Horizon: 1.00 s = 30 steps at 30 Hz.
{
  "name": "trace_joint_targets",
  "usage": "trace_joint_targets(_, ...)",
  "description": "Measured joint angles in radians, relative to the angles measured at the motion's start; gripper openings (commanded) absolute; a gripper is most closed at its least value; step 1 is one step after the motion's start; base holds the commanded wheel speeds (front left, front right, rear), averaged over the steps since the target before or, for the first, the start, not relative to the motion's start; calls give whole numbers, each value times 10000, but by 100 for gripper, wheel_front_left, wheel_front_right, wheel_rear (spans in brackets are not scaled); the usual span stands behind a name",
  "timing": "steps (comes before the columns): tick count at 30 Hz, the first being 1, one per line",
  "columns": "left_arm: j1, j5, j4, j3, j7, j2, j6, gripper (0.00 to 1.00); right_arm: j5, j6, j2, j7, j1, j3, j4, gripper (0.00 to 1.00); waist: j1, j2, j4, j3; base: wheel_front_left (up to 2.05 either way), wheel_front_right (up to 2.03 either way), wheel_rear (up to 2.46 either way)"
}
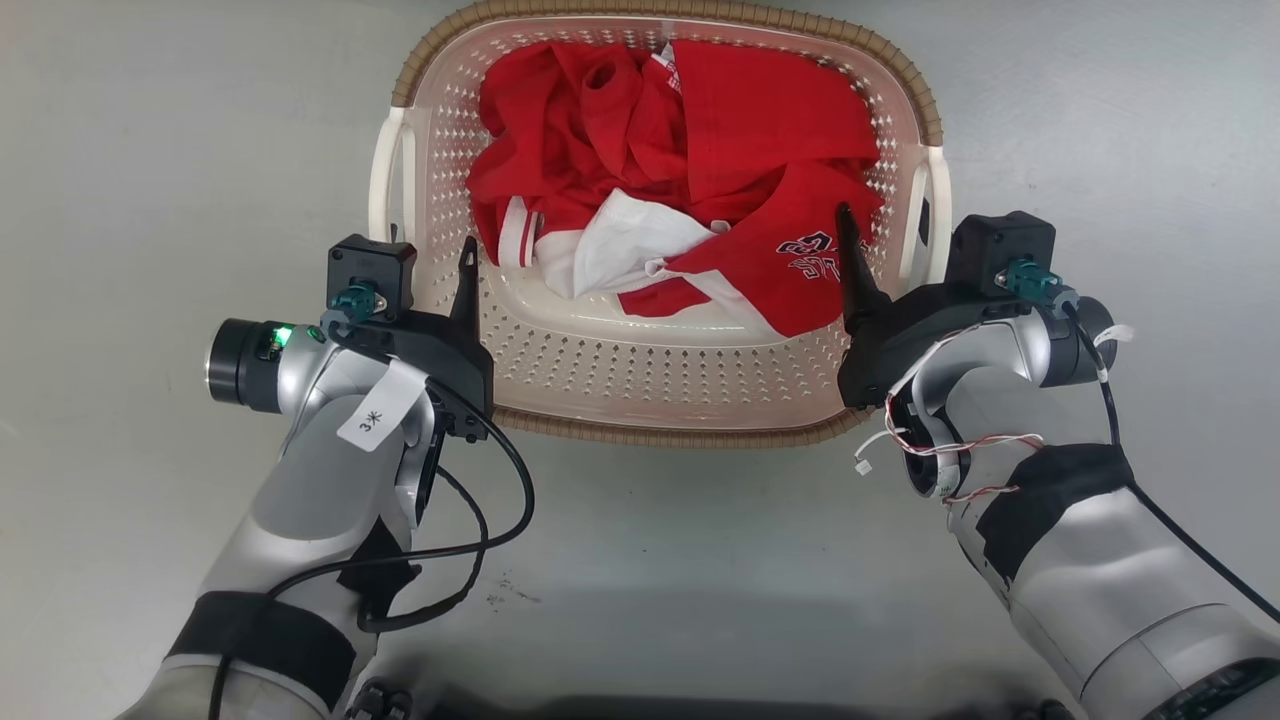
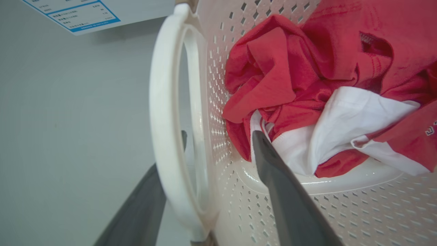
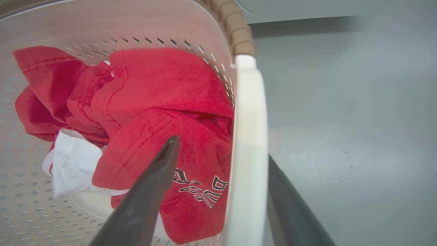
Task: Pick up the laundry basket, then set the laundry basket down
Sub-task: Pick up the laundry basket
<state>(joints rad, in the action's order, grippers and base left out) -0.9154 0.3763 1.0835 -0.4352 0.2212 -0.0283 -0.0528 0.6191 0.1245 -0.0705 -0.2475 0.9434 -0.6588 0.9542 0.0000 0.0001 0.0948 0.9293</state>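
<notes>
Two grippers are in position, one at each side of the laundry basket (image 1: 660,432). It sits on the grey floor (image 1: 150,150) straight ahead of me, loaded with red and white clothing (image 1: 760,130). My left gripper (image 1: 430,280) is spread wide astride the left handle (image 2: 164,119), one finger inside the perforated wall and one outside. My right gripper (image 1: 883,225) is just as wide, straddling the right handle (image 3: 247,136) with its inner finger over the clothing. Neither pair looks pinched down. I judge the approach finished, with the clamp, the lift and the set-down all left to do.
</notes>
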Motion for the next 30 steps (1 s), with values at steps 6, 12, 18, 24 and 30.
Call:
trace_joint_targets(6,2,313,40,-449,-176,-190,-73,0,349,88,-134,-4,119,-86,313,0,0,-1,-2,-62,0,0,0)
trace_joint_targets(12,13,692,-56,-863,-280,-174,-105,0,441,90,-165,-2,303,-291,575,0,0,0,-31,-120,0,0,0)
trace_joint_targets(18,89,1202,-272,-1348,-464,-180,-259,0,702,163,-230,4,302,-535,817,0,1,0,-72,-262,0,0,0)
trace_joint_targets(24,263,1570,-328,-1661,-594,-196,-330,0,880,163,-232,8,288,-688,963,0,1,0,-81,-558,0,0,0)
trace_joint_targets(30,526,1942,-376,-1939,-662,-194,-391,0,1053,163,-228,8,198,-842,1164,0,0,-1,-71,-936,0,0,0)
